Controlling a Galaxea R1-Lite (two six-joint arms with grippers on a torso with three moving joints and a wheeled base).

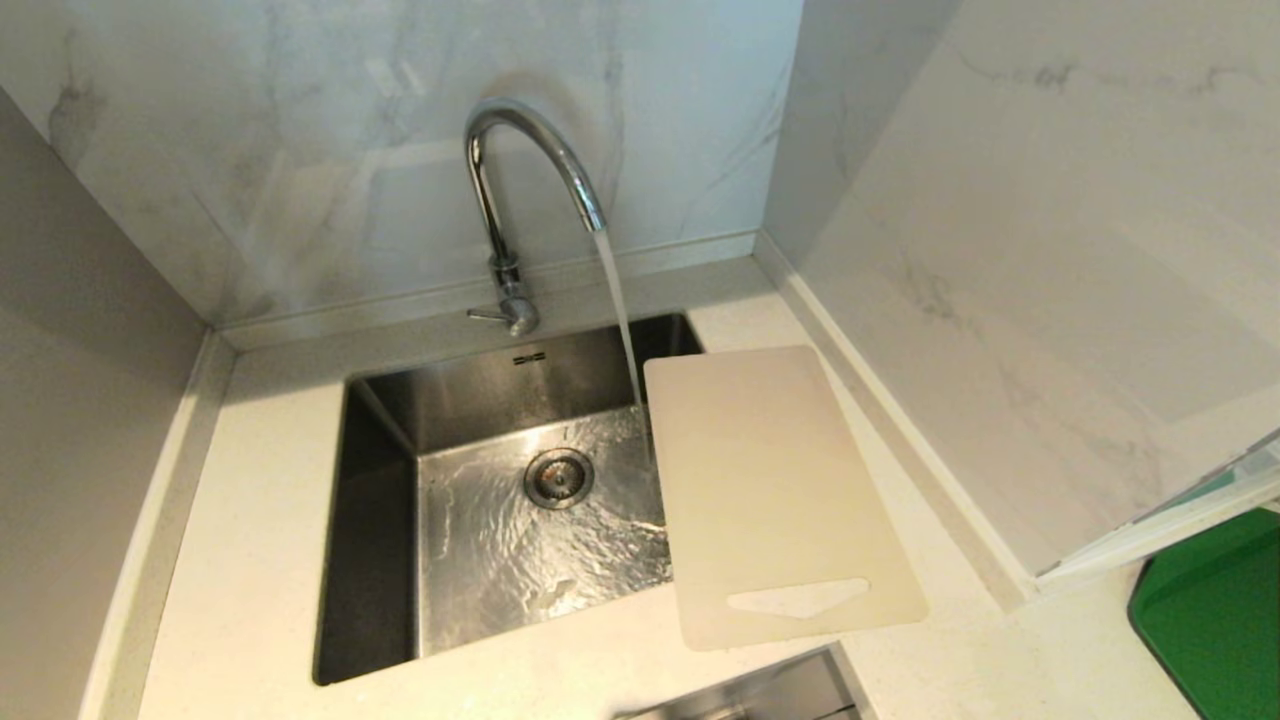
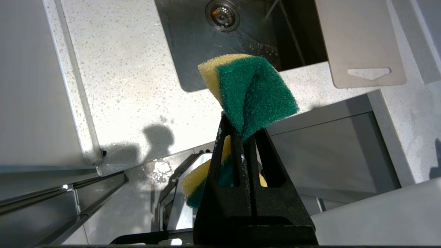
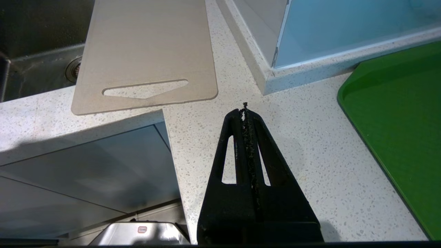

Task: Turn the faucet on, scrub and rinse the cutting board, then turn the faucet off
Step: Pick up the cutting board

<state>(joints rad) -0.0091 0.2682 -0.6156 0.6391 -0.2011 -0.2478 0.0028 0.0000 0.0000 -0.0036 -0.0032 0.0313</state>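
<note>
At the left, counter: a pale speckled counter (image 1: pixel 250 520) ran beside the sink, bare in the head view.
Left gripper: the left gripper (image 2: pixel 243 137) was pressed together on a yellow-and-green sponge (image 2: pixel 253 89), pinched near its middle so the green scouring face fanned out above the fingertips; in its wrist view it hung over the near counter edge, out of the head view.
Sink: a steel sink (image 1: pixel 380 520) held a rippling sheet of water around the drain (image 1: pixel 558 477).
Faucet: the faucet (image 1: pixel 520 170) stood at the far edge of the sink, with its lever (image 1: pixel 490 315) pointing left and water (image 1: pixel 620 310) streaming from the spout into the basin's right part, just beside the board's far-left corner.
Cutting board: the cutting board (image 1: pixel 775 490) lay flat to the right of the sink, its left edge overhanging the basin, handle cutout at the near end.
Right gripper: the right gripper (image 3: pixel 245 110) was pressed together on nothing, hovering above the counter near the board's near-right corner.
Far right: a green tray (image 1: pixel 1215 610) sat well apart.
Step in hand: judged, the tap was on; scrubbing had not started.
Next move: probably carrying the sponge rightward to the board, green face down, under or beside the stream.
</note>
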